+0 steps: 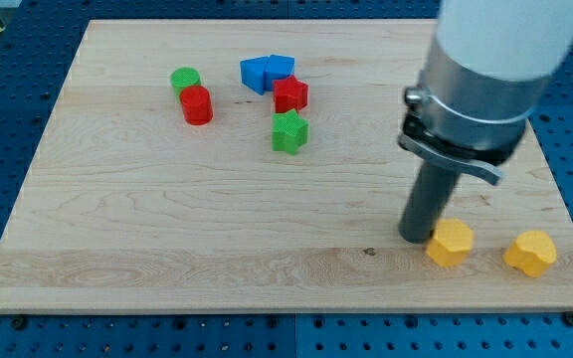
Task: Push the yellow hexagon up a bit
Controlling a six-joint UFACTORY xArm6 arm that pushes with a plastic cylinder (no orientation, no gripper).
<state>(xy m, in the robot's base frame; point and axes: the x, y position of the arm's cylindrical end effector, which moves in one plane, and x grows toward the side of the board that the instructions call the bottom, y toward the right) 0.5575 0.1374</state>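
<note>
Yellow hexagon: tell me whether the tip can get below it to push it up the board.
Probably yes. My tip sits just to the view's left of the yellow hexagon, and the wooden board shows bare wood below it. The other yellow block lies apart.

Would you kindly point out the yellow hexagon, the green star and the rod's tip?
yellow hexagon (pixel 451 243), camera view, its top face.
green star (pixel 288 130), camera view, its top face.
my tip (pixel 415 237), camera view, the rod's lower end.

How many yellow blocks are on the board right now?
2. The yellow hexagon block sits near the view's bottom right, just right of my tip. The other yellow block lies further right, by the board's edge. The arm could hide others.
</note>
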